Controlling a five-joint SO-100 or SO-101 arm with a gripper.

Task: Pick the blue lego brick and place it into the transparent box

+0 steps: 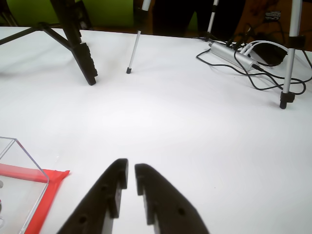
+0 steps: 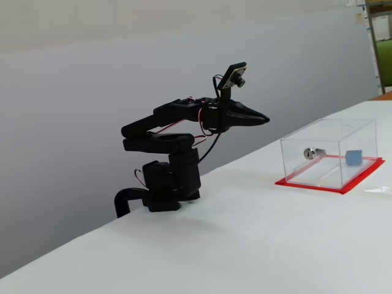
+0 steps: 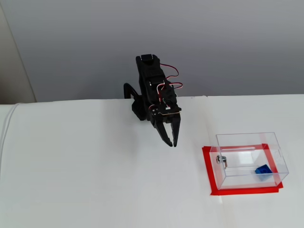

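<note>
Blue lego brick [image 3: 261, 171] lies inside the transparent box [image 3: 247, 142], near its 4 o'clock corner in a fixed view; small metal cylinder [image 3: 221, 160] at 9 o'clock of it. Tool [image 3: 172, 142] empty, fingers nearly pressed together, above bare tabletop [image 3: 95, 180], apart from box.

Ahead of my gripper [image 1: 130, 176] the white tabletop [image 1: 185, 126] carries tripod legs [image 1: 131, 51], a black stand foot [image 1: 85, 61], and, far right, a silver hub [image 1: 231, 53] with tangled cables [image 1: 263, 78].
</note>
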